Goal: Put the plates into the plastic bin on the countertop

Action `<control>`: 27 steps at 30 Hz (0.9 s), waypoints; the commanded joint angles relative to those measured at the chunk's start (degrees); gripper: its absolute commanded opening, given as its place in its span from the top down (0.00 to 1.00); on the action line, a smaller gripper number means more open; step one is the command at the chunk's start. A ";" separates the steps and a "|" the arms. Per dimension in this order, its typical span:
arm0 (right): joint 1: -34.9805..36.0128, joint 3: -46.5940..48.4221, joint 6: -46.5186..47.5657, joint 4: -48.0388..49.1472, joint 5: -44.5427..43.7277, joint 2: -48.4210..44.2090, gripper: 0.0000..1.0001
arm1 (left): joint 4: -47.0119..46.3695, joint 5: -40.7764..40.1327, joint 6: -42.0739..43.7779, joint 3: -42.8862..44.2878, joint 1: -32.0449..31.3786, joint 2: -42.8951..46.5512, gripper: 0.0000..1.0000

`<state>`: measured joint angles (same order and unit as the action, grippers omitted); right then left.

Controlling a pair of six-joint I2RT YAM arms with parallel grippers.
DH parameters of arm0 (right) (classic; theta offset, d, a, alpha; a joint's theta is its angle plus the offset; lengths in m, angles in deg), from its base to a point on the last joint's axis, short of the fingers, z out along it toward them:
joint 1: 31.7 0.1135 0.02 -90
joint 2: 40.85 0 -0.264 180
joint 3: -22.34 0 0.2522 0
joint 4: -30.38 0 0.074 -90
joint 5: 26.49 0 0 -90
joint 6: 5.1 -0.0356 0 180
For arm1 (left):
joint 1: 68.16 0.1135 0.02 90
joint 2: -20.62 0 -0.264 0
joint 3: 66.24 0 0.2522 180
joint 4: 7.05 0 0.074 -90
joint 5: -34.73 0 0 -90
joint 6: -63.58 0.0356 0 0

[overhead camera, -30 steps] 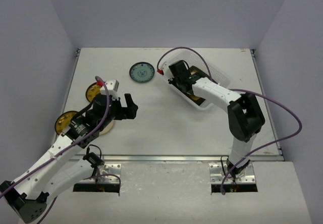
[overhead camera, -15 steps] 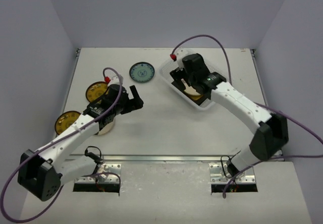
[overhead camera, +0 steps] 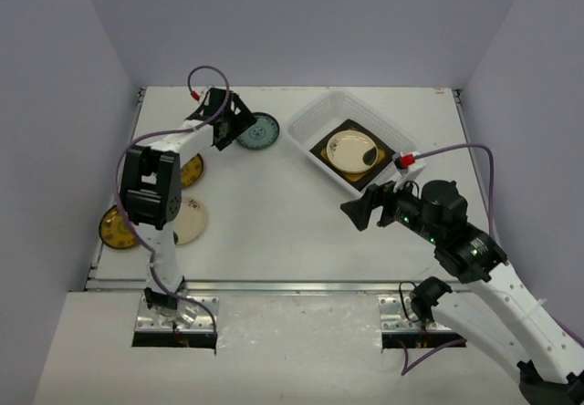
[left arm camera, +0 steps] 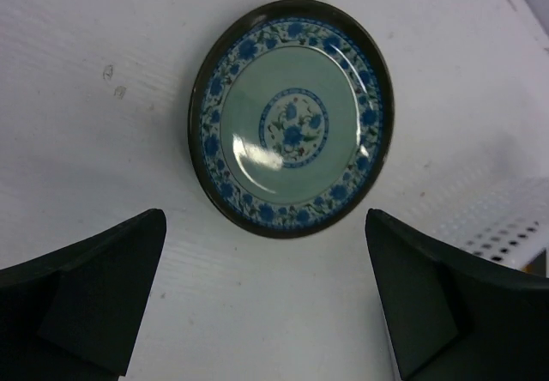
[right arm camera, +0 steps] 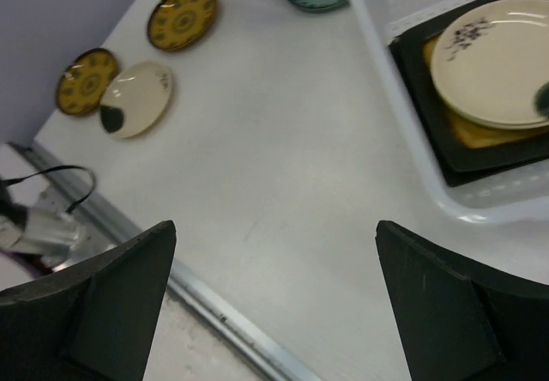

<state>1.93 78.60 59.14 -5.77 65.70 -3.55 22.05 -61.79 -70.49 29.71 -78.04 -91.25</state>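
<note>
The blue floral plate point(left arm camera: 292, 117) lies flat on the white countertop point(overhead camera: 274, 213). It also shows in the top view point(overhead camera: 258, 131). My left gripper point(left arm camera: 266, 299) is open and empty, just short of the plate's near rim, and shows in the top view point(overhead camera: 237, 120). The plastic bin point(overhead camera: 306, 129) at the back right holds a cream plate point(overhead camera: 351, 150) on a yellow plate and a black square plate point(right arm camera: 429, 115). My right gripper point(overhead camera: 358, 212) is open and empty, in front of the bin over bare countertop point(right arm camera: 274, 304).
At the left lie two yellow plates point(right arm camera: 181, 16) point(right arm camera: 86, 81) and a cream plate with a dark patch point(right arm camera: 137, 98). The left arm hides part of the far yellow plate in the top view. The metal front edge point(right arm camera: 223, 312) runs along the near side. Grey walls enclose the table.
My left arm swung from the near left out to the blue plate at the back. My right arm drew back from the bin toward the front, leaving the cream plate inside.
</note>
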 commanded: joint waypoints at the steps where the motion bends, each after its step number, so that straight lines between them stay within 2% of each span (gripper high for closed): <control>1: 0.07 -1.45 -7.81 1.65 12.42 -7.38 0.01 | 5.13 -3.22 1.01 10.05 1.52 -9.15 0.00; 4: 0.10 -0.28 -6.73 -1.54 13.07 -9.11 0.01 | 7.59 -5.34 2.91 13.82 2.11 -12.80 0.00; 8: 0.12 -0.05 -6.63 -2.54 13.43 -10.33 0.01 | 5.57 -0.74 6.04 15.13 3.38 -16.13 0.07; 12: 0.12 -0.96 -6.75 -1.80 13.80 -11.38 0.01 | 4.53 4.61 8.71 16.70 4.55 -19.52 0.23; 15: 0.12 -1.52 -6.51 -2.12 13.80 -11.55 0.01 | 4.75 6.59 9.82 16.93 5.26 -20.94 0.46; 18: 0.04 -1.63 -6.41 -2.57 13.28 -11.73 0.01 | 4.96 8.11 10.50 16.86 5.39 -21.56 0.62; 20: 0.12 -1.71 -6.41 -2.49 13.19 -11.82 0.01 | 5.14 8.73 10.68 16.86 5.39 -22.17 0.65; 25: 0.07 -0.89 -5.90 -3.71 12.40 -12.48 0.01 | 5.40 9.06 10.89 16.84 5.51 -23.01 0.82; 27: 0.12 -0.39 -5.70 -4.25 11.95 -12.78 0.01 | 5.30 8.72 10.85 16.33 5.57 -22.68 1.00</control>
<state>2.04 76.83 53.17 -9.93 78.64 -15.47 24.90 -53.91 -60.59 46.65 -72.85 -111.19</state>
